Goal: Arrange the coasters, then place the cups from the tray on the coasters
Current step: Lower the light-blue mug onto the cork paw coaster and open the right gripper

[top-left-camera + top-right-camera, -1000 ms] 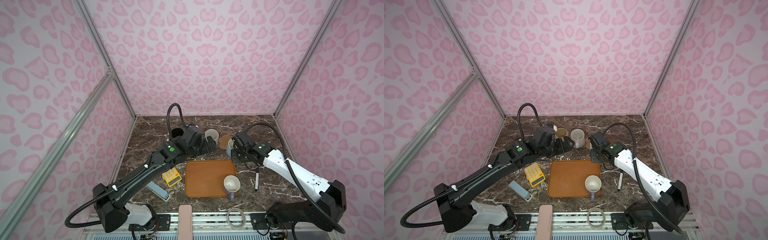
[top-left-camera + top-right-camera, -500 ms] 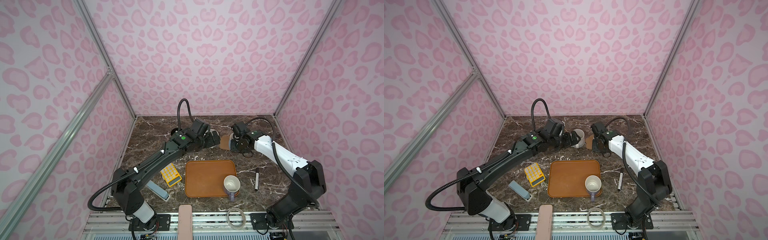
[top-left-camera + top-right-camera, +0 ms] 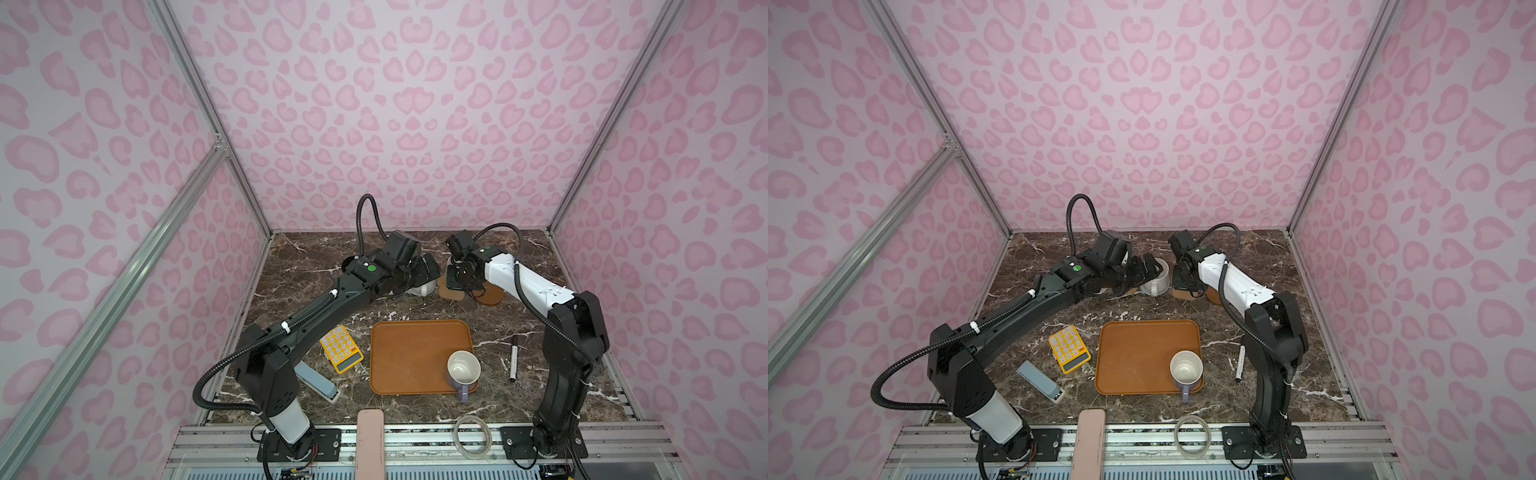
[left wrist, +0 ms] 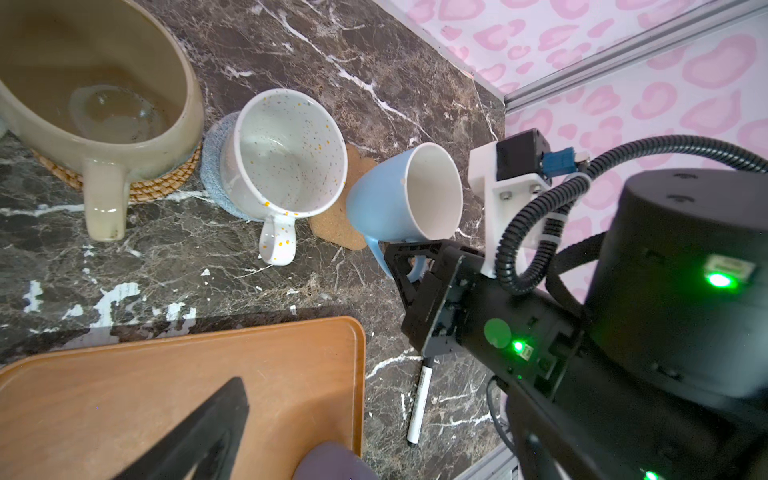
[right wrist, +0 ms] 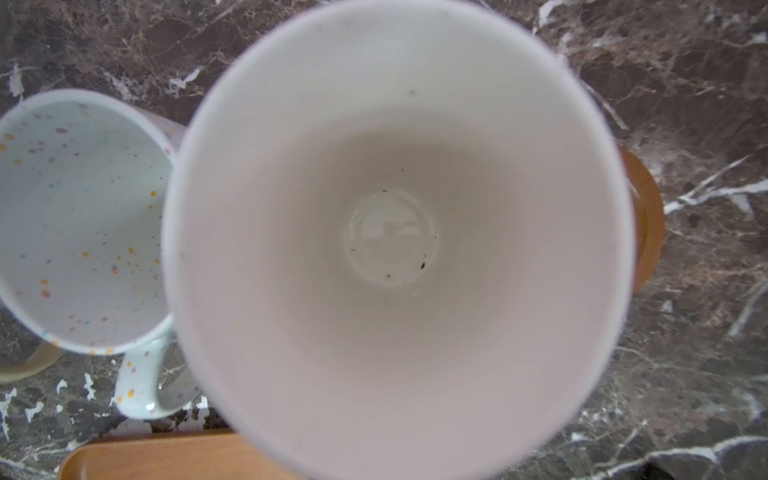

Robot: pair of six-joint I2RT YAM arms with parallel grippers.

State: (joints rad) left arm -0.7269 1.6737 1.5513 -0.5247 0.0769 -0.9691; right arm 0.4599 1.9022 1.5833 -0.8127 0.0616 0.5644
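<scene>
Left wrist view: right fingers (image 4: 432, 255) on handle of tilted blue cup (image 4: 386, 203)

Beyond the tray (image 3: 419, 357), the left arm (image 3: 332, 299) hides the cream mug (image 4: 95, 91) in both top views; the left wrist view's edge crops it. In the right wrist view the blue mug (image 5: 395, 232), rim blurred, covers all but an edge of the dark-brown disc (image 5: 650, 216). The right gripper (image 4: 415, 257) masks part of the blue mug's handle.

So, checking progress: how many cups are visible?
4: cream cup on the rattan coaster, speckled white cup on the blue coaster, blue cup in the right gripper, lavender cup on the tray. The left arm may hide more.
</scene>
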